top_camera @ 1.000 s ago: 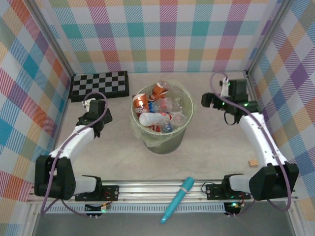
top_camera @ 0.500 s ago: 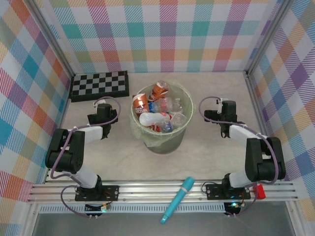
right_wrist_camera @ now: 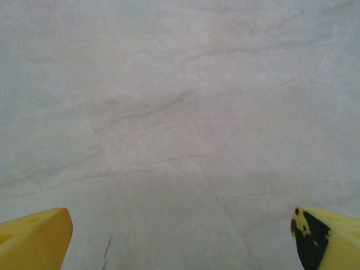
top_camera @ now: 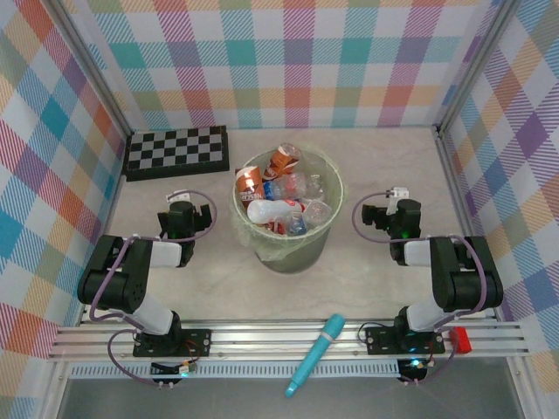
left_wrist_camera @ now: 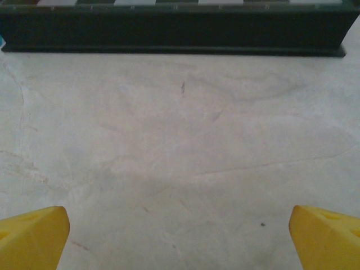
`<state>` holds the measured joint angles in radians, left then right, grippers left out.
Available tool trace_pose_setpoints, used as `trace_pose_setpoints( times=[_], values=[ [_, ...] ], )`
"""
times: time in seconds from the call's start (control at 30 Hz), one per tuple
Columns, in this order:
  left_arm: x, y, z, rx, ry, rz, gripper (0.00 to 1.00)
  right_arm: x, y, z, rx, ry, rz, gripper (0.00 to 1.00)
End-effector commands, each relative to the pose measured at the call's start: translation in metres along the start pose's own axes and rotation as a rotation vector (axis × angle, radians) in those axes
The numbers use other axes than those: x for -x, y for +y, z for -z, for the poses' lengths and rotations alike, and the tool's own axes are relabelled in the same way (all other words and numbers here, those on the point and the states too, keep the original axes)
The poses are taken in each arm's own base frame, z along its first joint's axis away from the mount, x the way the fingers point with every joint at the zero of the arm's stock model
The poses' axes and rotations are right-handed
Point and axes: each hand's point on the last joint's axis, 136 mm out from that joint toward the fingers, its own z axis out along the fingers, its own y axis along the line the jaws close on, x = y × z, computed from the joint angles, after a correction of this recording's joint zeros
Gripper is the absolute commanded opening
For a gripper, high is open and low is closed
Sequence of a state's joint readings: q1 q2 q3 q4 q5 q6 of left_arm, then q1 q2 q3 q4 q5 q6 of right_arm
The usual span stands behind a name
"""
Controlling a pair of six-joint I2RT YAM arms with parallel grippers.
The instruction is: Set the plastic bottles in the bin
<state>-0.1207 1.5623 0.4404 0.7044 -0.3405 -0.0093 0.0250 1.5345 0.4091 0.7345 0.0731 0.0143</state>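
Broadly, on the pale marbled table [top_camera: 367,279], the round pale-green translucent bin [top_camera: 301,253] stands midway between both arms, heaped with small clear plastic bottles [top_camera: 279,209]. Left fingers [left_wrist_camera: 34,236] and right fingers [right_wrist_camera: 34,236], yellow-tipped, gape wide, holding nothing. Probably the job's finished; parking should keep clear of the bin.

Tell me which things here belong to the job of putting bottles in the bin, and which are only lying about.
Belong to the job: the plastic bottles, piled inside the bin; the bin, pale green with a liner.
Lying about: the checkerboard at the far left; the teal tube across the near rail.
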Motion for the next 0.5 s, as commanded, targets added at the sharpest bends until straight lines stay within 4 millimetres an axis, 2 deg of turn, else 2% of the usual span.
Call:
trace_pose_setpoints(
  times=[0.0,0.03,0.1,0.47],
  values=[
    [0.0215,-0.0037,0.0038,-0.033,-0.160,0.022,1.00,0.0220,0.0034,0.0006,0.030,-0.084,-0.011,0.99],
    [0.0143,-0.0055,0.0040,-0.039,-0.095,0.015,1.00,0.0236,0.0031,0.0008,0.028,-0.096,-0.011,1.00],
    [0.0190,-0.0047,0.0030,-0.040,-0.131,0.022,1.00,0.0236,0.0034,0.0011,0.030,-0.095,-0.009,0.99],
    [0.0179,-0.0046,0.0037,-0.041,-0.121,0.025,1.00,0.0236,0.0039,0.0014,0.033,-0.092,-0.007,0.99]
  ],
)
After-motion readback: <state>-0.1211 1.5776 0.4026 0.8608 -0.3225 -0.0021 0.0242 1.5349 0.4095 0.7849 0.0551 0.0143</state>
